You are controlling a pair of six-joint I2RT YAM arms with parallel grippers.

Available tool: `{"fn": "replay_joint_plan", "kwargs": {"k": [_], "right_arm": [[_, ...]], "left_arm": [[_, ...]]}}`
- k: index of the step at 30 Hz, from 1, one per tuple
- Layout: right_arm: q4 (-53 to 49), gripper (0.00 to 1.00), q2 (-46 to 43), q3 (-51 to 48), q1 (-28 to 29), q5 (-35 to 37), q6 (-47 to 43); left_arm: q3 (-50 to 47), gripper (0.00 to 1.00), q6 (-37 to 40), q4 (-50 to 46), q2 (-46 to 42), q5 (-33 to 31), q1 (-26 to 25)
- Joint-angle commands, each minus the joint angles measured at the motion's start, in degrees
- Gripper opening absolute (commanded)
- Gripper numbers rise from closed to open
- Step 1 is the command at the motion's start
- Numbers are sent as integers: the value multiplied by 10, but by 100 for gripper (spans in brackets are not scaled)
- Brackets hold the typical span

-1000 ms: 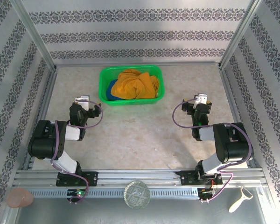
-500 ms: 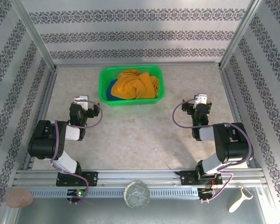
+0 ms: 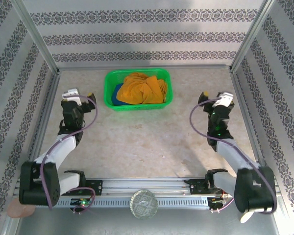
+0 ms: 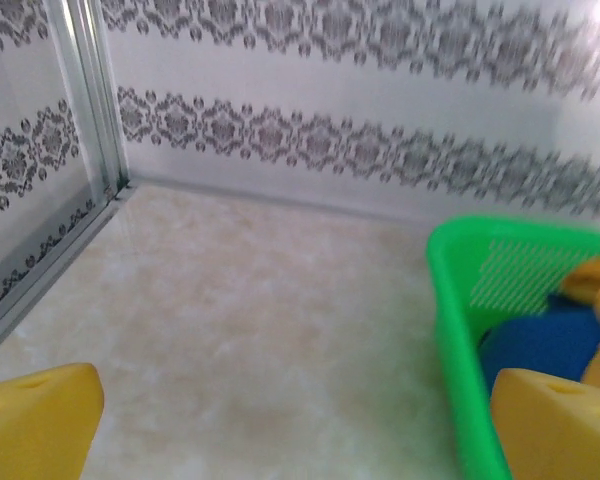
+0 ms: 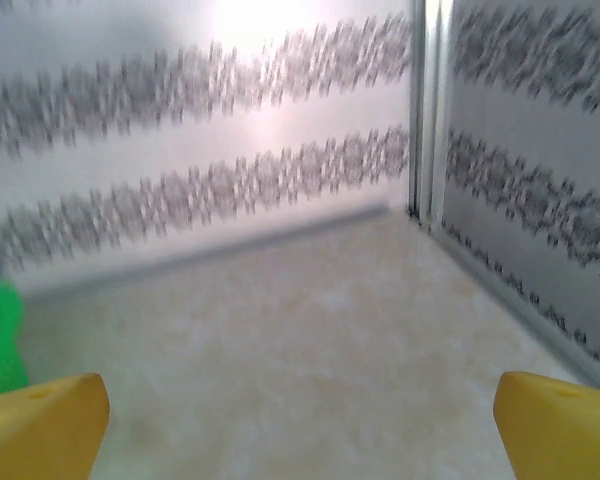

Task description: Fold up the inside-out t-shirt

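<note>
Top external: our left tool (image 3: 78, 97) and right tool (image 3: 215, 97) gape empty; inside-out t-shirt (image 3: 144, 88) lies in green basket (image 3: 137, 106) at twelve o'clock.

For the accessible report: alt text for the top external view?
Mustard t-shirt crumpled in a green basket at the table's far end, over a dark blue garment; left gripper and right gripper hover open either side.

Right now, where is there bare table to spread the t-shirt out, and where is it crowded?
The widest bare patch of table lies between the left gripper and right gripper, from the green basket down to the front rail. Smaller bare corners flank the basket. Crowded: the basket itself, holding the inside-out t-shirt and a dark blue garment.
</note>
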Motion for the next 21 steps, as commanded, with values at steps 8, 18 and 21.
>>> {"fn": "replay_joint_plan", "kwargs": {"k": [8,18,21], "right_arm": [[-417,95,-2,212,-59,-330,199],[-602,91,-44,277,-38,-336,182],[-649,91,-60,286,-37,-316,159]], "left_arm": [[235,99,-196,-322,108,153,3],[489,100,-220,-407,403,246,1],[591,100,-224,-431,497,312,-17]]}}
